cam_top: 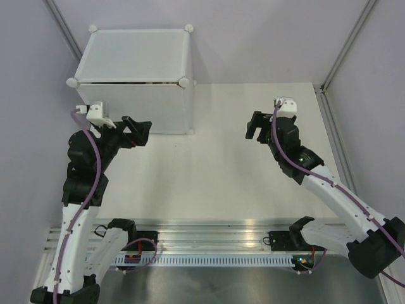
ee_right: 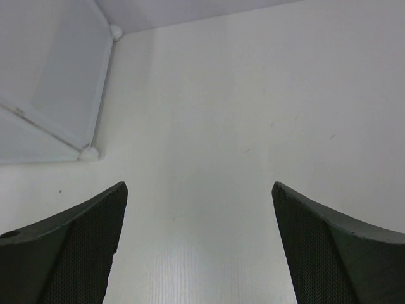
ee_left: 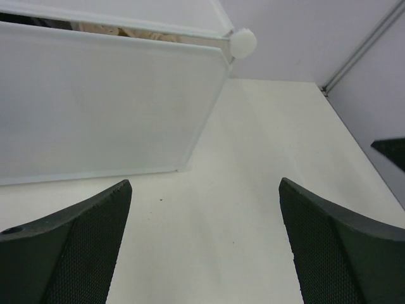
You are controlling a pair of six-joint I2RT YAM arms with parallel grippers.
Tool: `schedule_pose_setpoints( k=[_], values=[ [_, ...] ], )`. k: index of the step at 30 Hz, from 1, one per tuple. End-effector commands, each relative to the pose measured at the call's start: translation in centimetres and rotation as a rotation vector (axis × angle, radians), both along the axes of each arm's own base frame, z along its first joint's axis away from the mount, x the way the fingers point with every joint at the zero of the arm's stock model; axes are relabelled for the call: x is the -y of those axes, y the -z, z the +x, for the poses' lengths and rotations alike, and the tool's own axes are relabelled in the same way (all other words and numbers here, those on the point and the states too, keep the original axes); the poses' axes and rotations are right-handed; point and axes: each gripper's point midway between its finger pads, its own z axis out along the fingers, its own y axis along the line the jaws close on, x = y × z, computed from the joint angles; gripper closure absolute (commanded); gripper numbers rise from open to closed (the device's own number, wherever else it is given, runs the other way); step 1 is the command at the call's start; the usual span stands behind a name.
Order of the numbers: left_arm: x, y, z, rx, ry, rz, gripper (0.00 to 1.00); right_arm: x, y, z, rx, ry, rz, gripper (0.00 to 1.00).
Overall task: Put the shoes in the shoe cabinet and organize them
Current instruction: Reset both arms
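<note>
Left gripper [cam_top: 140, 130], right gripper [cam_top: 255, 126]: spread wide, empty. Check shoe cabinet [cam_top: 133, 57] door [cam_top: 152, 106] at upper left for flush closure; retreat slowly.

The white translucent plastic cube cabinet [cam_top: 134, 57] has its door panel [cam_top: 136, 107] closed, hiding the inside. In the left wrist view, a gap under the top edge shows a beige sliver [ee_left: 123, 30], too little to identify. Both wrist views cut the cabinet off at the left edge.
</note>
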Motion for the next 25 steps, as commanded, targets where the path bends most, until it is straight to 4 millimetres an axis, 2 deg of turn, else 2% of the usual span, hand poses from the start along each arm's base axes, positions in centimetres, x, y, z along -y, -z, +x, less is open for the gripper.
schedule_pose_setpoints(
  k=[1, 2, 4, 5, 6, 7, 8, 10, 11, 14, 18, 22, 25],
  values=[
    [0.0, 3.8, -0.4, -0.060, -0.014, 0.176, 0.01, 3.6, -2.9, 0.2, -0.005, 0.148, -0.054, 0.02],
    [0.7, 3.9, -0.8, -0.050, 0.008, 0.194, 0.01, 4.0, -3.8, -0.2, -0.003, 0.165, -0.042, 0.02],
    [0.7, 5.5, -1.0, -0.059, -0.003, 0.202, 0.01, 4.0, -4.4, -0.9, 0.008, 0.163, -0.002, 0.02],
    [0.4, 4.5, -1.3, 0.003, -0.026, 0.186, 0.01, 4.2, -4.0, -1.6, 0.015, 0.161, 0.017, 0.02],
    [0.4, 6.2, -1.3, -0.016, -0.025, 0.184, 0.00, 4.5, -3.4, -1.9, 0.016, 0.166, 0.015, 0.02],
    [0.6, 6.4, -1.5, -0.010, -0.013, 0.169, 0.00, 4.9, -3.0, -2.0, 0.026, 0.189, 0.015, 0.02],
    [1.2, 6.1, -1.8, 0.004, 0.018, 0.154, 0.00, 5.7, -1.3, -2.4, 0.004, 0.221, -0.002, 0.02],
    [1.4, 5.6, -2.3, 0.027, 0.037, 0.149, 0.00, 6.9, 0.2, -2.5, -0.014, 0.294, -0.027, 0.02],
    [1.5, 5.5, -2.4, 0.033, 0.038, 0.148, 0.00, 7.0, 1.4, -2.7, -0.035, 0.298, -0.041, 0.02],
    [1.0, 5.6, -2.6, 0.040, 0.011, 0.157, 0.00, 6.3, 2.3, -2.4, -0.064, 0.280, -0.031, 0.02],
    [1.0, 5.9, -2.5, 0.035, 0.013, 0.167, 0.00, 6.4, 2.3, -1.9, -0.070, 0.301, -0.046, 0.02],
    [1.0, 6.1, -2.4, 0.034, 0.013, 0.175, 0.00, 6.2, 3.7, -1.9, -0.105, 0.299, -0.049, 0.02],
    [0.5, 6.3, -2.2, 0.026, -0.014, 0.183, 0.00, 6.4, 3.1, -2.0, -0.086, 0.330, -0.010, 0.02]
  ],
)
